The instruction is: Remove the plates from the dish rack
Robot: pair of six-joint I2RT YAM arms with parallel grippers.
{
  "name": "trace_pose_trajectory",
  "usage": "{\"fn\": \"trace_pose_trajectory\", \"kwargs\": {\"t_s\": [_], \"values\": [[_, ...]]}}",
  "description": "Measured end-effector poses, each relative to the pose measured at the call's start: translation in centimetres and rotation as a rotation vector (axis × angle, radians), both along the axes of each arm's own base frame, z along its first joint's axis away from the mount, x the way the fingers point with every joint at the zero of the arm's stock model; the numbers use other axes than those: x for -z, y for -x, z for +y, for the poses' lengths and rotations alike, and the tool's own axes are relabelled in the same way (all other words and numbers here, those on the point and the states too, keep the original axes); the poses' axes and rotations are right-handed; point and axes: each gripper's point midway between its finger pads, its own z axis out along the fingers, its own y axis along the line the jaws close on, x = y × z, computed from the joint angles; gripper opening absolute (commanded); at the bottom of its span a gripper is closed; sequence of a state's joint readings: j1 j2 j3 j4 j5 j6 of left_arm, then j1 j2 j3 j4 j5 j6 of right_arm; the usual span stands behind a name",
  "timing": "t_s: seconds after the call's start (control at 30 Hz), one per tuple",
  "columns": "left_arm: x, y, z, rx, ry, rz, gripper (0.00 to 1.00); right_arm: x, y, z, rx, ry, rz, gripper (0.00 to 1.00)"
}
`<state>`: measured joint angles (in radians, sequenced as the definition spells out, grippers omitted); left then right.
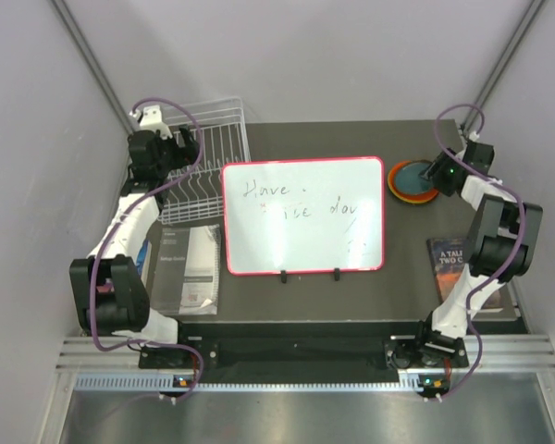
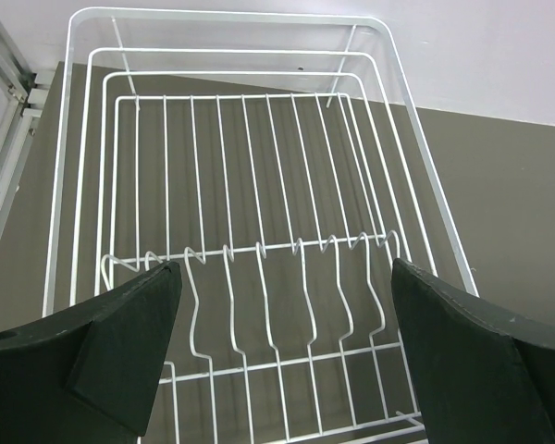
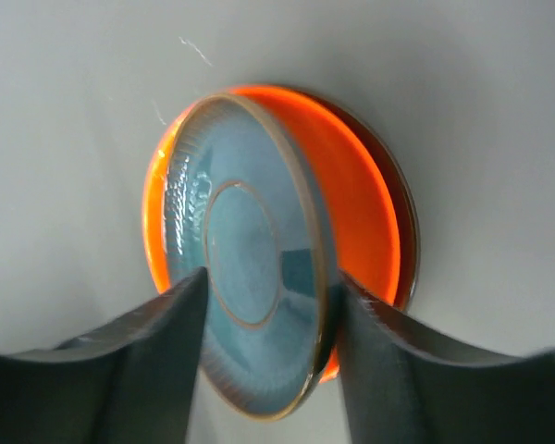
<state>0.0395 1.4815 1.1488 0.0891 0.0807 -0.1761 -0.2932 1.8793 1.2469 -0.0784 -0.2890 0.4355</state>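
The dish rack [image 1: 208,153], far left, seems to hold no plates under the wide-open left gripper [image 2: 285,277]. Far right, the teal plate [image 3: 245,222] leans tilted on the orange plate [image 3: 361,213] between the right gripper [image 3: 270,282] jaws. I cannot tell whether they clamp it. Best to lay it flat and centred, then lift straight up.

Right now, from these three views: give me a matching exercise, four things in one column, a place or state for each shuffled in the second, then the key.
1. white wire dish rack
2. teal-blue round plate
3. orange round plate
4. red-framed rectangular whiteboard

A. centre of the dark table, handwriting on it
B. tilted, between the fingers of the right gripper
C. far-left corner, no plates in it
D. beneath the teal-blue plate

Pairs: 1-C, 2-B, 3-D, 4-A
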Motion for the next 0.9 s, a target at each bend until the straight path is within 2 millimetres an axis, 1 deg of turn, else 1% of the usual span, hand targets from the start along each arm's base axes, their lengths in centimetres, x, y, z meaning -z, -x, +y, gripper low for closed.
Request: {"fn": "trace_pose_trajectory", "kwargs": {"t_s": [0.13,0.23,0.33,0.43,0.53,0.6,0.67,0.73,0.77,0.8,0.9], "values": [[0.0,0.0,0.0,0.000,0.000,0.000,0.99,0.9,1.0,-0.2,0.000,0.022,0.052,0.66],[0.0,0.0,0.0,0.000,0.000,0.000,0.99,1.3,1.4,-0.4,-0.002,0.044,0.079,0.69],[0.0,0.0,0.0,0.000,0.000,0.000,0.99,1.1,1.6,-1.0,0.005,0.099,0.102,0.70],[0.0,0.0,0.0,0.001,0.000,0.000,0.99,0.2,2.0,-2.0,0.026,0.189,0.122,0.71],[0.0,0.0,-0.1,0.004,0.001,0.001,0.99,-1.4,2.5,-3.0,0.055,0.273,0.120,0.71],[0.1,0.0,-0.1,0.004,0.000,0.002,0.99,-3.1,2.9,-3.6,0.074,0.326,0.103,0.71],[0.1,0.1,-0.1,0.005,-0.002,0.006,0.99,-5.4,3.1,-3.9,0.090,0.370,0.062,0.72],[0.3,0.1,-0.1,0.006,-0.001,0.012,0.99,-7.7,3.4,-3.9,0.096,0.402,0.009,0.72],[0.3,0.2,-0.1,0.006,-0.001,0.017,0.99,-9.2,3.6,-3.6,0.095,0.422,-0.030,0.72],[0.3,0.2,-0.1,0.008,0.000,0.025,0.99,-10.2,3.8,-3.4,0.093,0.435,-0.057,0.72],[-0.1,0.3,-0.1,0.008,0.000,0.033,0.99,-13.4,4.5,-2.1,0.078,0.470,-0.156,0.72]]}}
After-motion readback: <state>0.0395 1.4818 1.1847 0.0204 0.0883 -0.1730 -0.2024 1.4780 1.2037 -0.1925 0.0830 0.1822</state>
